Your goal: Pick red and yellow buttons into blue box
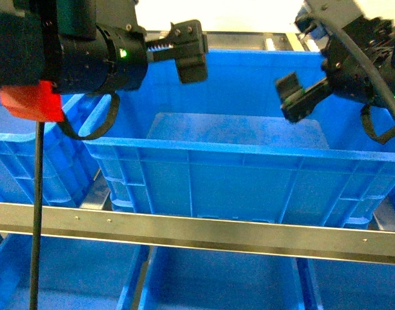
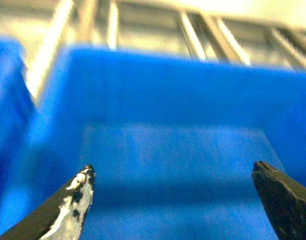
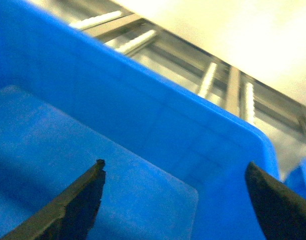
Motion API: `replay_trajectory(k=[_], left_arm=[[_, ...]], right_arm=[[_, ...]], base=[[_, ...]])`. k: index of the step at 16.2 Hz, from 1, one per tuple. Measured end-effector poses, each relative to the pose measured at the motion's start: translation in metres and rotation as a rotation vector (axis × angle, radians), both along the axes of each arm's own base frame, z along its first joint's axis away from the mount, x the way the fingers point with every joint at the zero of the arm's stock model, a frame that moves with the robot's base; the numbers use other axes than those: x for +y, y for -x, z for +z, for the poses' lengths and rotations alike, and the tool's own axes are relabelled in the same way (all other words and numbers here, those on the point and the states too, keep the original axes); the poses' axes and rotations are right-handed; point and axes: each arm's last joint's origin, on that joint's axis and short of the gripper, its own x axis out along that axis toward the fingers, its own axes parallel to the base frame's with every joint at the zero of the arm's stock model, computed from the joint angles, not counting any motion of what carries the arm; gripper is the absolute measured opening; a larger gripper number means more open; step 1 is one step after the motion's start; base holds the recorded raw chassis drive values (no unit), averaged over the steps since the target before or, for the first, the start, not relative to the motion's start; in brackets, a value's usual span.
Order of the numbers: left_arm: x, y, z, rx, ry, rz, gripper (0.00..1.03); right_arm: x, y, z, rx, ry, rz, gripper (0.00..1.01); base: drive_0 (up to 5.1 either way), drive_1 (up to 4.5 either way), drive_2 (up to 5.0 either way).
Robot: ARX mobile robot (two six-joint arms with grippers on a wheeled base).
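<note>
Left gripper (image 2: 170,200): jaws spread wide, nothing between them. In its wrist view the two dark fingertips (image 2: 73,200) sit at the lower corners, the left one scuffed with pale marks. Below and ahead of them lies the bare floor of the blue box (image 2: 158,95), its far wall rising beyond. In the head view this gripper (image 1: 184,51) hangs over the upper left portion of the crate, above the rim.

Right gripper (image 3: 173,200): jaws likewise wide apart, empty. Its wrist view shows the box floor beneath and the far wall and rolled rim of the blue box (image 3: 158,115) ahead, with a metal rack (image 3: 228,85) behind the rim. In the head view this gripper (image 1: 299,97) hangs over the crate's right side.

Red and yellow buttons: neither shows in any view; the visible floor of the blue box (image 1: 249,174) carries nothing.

Surroundings: a neighbouring blue crate (image 1: 30,155) stands left of the box. A metal rail (image 1: 197,229) crosses in front of it, with more blue bins (image 1: 217,284) below.
</note>
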Motion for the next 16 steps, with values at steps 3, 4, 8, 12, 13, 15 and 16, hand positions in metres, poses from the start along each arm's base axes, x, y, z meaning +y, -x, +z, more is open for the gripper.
replay_trajectory(k=[3,4,8,12,13,15,16], left_arm=[[0.049,0.052,-0.008,-0.180,-0.127,0.205,0.58],[0.065,0.068,-0.006,-0.202,-0.134,0.231,0.47],[0.091,0.127,-0.022,-0.167,-0.162,0.197,0.02],[0.108,0.166,-0.028,-0.202,-0.155,0.200,0.02],[0.111,0.176,-0.036,-0.158,-0.164,0.197,0.02],[0.116,0.191,-0.036,-0.163,-0.163,0.201,0.02],[0.119,0.197,-0.031,-0.187,-0.159,0.206,0.02]], right_arm=[[-0.035,0.063,0.005,-0.068,-0.349,-0.287,0.55],[-0.045,0.081,0.006,-0.099,-0.400,-0.301,0.44],[-0.059,0.148,-0.016,-0.004,-0.420,-0.297,0.02],[-0.070,0.195,-0.013,-0.011,-0.429,-0.297,0.02],[-0.073,0.205,-0.014,-0.006,-0.428,-0.301,0.02],[-0.084,0.221,-0.012,-0.018,-0.431,-0.306,0.02],[-0.085,0.229,-0.012,-0.022,-0.432,-0.311,0.02]], base=[[0.0,0.00,0.0],[0.0,0.00,0.0],[0.0,0.00,0.0],[0.0,0.00,0.0],[0.0,0.00,0.0],[0.0,0.00,0.0],[0.0,0.00,0.0]])
